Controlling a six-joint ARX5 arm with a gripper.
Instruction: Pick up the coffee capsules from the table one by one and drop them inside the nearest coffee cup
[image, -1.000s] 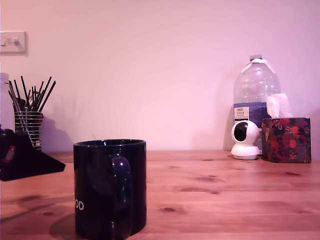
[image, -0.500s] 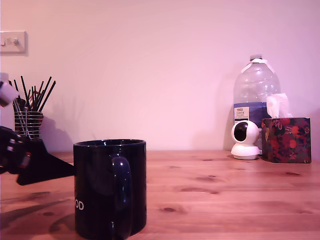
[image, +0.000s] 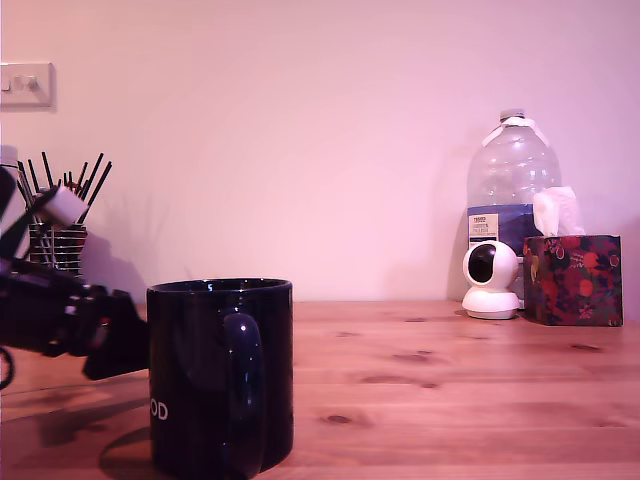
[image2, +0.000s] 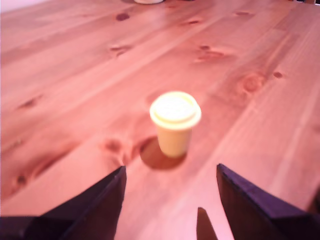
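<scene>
**Capsule upright on pine, open jaws short of it**

Small cream tapered capsule (image2: 175, 123), smooth, wide flat rim up, narrow end down on knotty light-brown pine table (image2: 75, 65) w/ plank grain. Not visible in exterior view. Large glossy black cylindrical mug (image: 221, 376) w/ loop handle, white "OD" near base, at front of table. Black gripper (image2: 170, 202): two wedge-shaped fingers (image2: 97, 202) spread wide, nothing between them, capsule ahead of gap & apart from both tips. In exterior view, arm low over table, angled down, partly behind mug on exterior view's left
</scene>
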